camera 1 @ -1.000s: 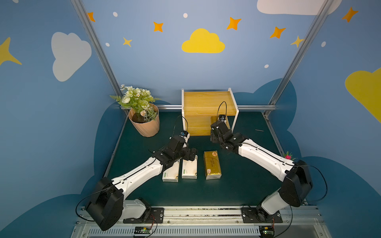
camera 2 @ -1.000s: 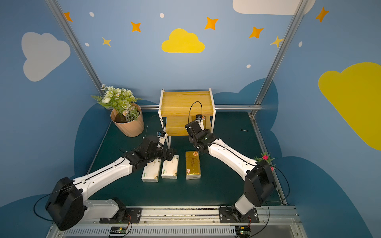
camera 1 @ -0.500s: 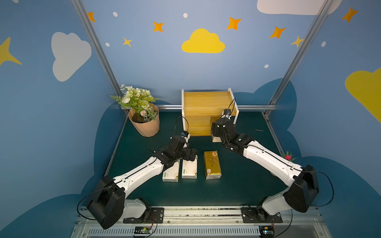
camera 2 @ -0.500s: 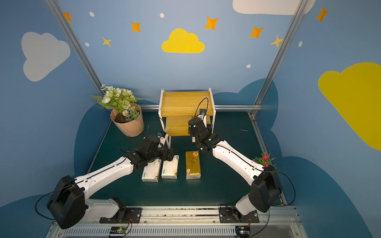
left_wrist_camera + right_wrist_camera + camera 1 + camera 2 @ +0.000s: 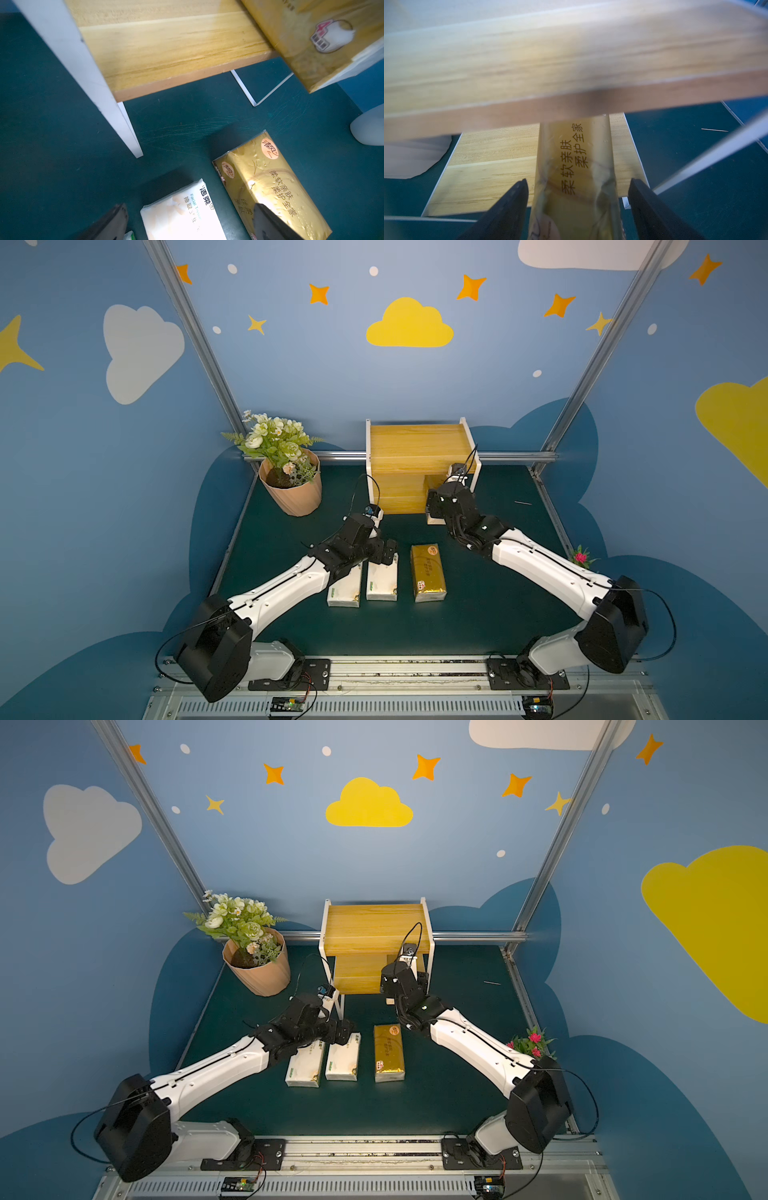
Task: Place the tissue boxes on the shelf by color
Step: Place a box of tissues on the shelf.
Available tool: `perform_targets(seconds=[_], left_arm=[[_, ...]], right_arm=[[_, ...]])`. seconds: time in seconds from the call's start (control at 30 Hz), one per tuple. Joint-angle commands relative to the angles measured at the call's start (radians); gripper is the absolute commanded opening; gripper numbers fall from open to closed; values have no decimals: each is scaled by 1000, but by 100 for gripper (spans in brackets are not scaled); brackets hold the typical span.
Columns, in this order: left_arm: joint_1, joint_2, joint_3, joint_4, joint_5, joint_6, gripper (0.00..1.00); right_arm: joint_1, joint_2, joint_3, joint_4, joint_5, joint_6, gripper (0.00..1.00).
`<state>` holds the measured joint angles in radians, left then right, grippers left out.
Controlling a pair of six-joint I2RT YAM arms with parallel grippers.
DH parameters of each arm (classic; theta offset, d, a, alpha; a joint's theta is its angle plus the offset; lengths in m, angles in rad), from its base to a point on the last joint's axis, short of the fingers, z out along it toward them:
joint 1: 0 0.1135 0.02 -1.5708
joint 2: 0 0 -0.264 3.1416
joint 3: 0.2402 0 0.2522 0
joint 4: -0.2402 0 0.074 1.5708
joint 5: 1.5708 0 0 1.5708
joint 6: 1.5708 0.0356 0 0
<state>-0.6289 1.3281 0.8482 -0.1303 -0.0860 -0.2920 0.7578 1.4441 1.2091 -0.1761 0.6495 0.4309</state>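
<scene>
Right tool [image 5: 578, 182] jaws wide, clear of the gold pack [image 5: 571, 162] lying at frame centre on the lower board of the shelf [image 5: 488, 166], front end overhanging: pull straight out, don't snag it; left tool [image 5: 190, 207] wide over a cream pack [image 5: 178, 216].

Left arm [image 5: 286, 593] runs from lower left to frame centre, wrist low, left gripper [image 5: 388, 553] pointing right, jaws wide apart. Right arm [image 5: 540, 568] runs from lower right up toward centre, right gripper [image 5: 578, 207] jaws spread.
</scene>
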Motion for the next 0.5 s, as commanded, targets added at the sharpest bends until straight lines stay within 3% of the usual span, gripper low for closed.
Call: perform_targets(seconds=[0.0,0.2,0.3,0.37,0.47], left_arm=[[-2,0,1,10,-3,1,100],[-1,6,2,14,-4,2,100],[-2,2,-1,14,-13,4,100],[-2,0,-3,12,-23,2,100],[-3,-3,-7,10,-35,1,100]], right_arm=[[8,-68,-25,25,-13,16,81],[15,-154,-86,26,-92,30,79],[24,-212,-109,-38,-102,90,72],[33,-251,-126,-76,-100,125,60],[54,-300,-141,-154,-58,170,25]])
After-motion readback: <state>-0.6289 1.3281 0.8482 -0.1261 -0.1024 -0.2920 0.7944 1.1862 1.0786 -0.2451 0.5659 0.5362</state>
